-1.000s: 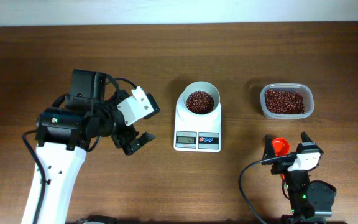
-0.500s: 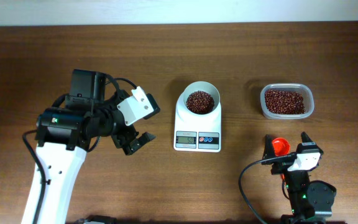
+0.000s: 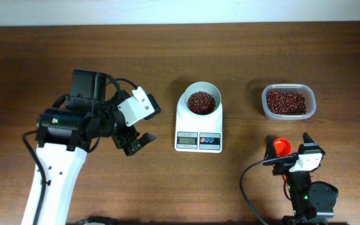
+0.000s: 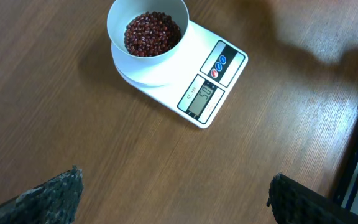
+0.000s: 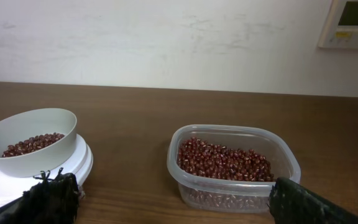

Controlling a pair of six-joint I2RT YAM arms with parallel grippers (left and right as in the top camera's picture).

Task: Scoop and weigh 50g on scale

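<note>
- Centrally, the scale (image 3: 199, 128) is sitting on the wooden table (image 3: 167, 50). Its display and buttons are facing the robot, so the reading is showing to the overhead and left wrist cameras.
- The white bowl (image 3: 213, 90) is resting on the platform of the scale and holding a portion of red beans (image 3: 200, 102), so that only what goes into it is being weighed.
- The clear tub (image 3: 287, 115) of beans is standing well apart to the right of the scale, serving as the supply on the right arm's side.
- The left gripper (image 3: 137, 144) is hanging to the left of the scale with its jaws spread wide, holding nothing. Its camera is looking down on the display.
- The right gripper (image 5: 179, 202) is likewise standing wide open, facing the tub and the bowl. An orange scoop (image 3: 281, 145) is lying on the table beneath it.
- Judging by the filled bowl and the two grippers keeping apart from it, the weighing is probably nearing completion. The digits are showing 50.
</note>
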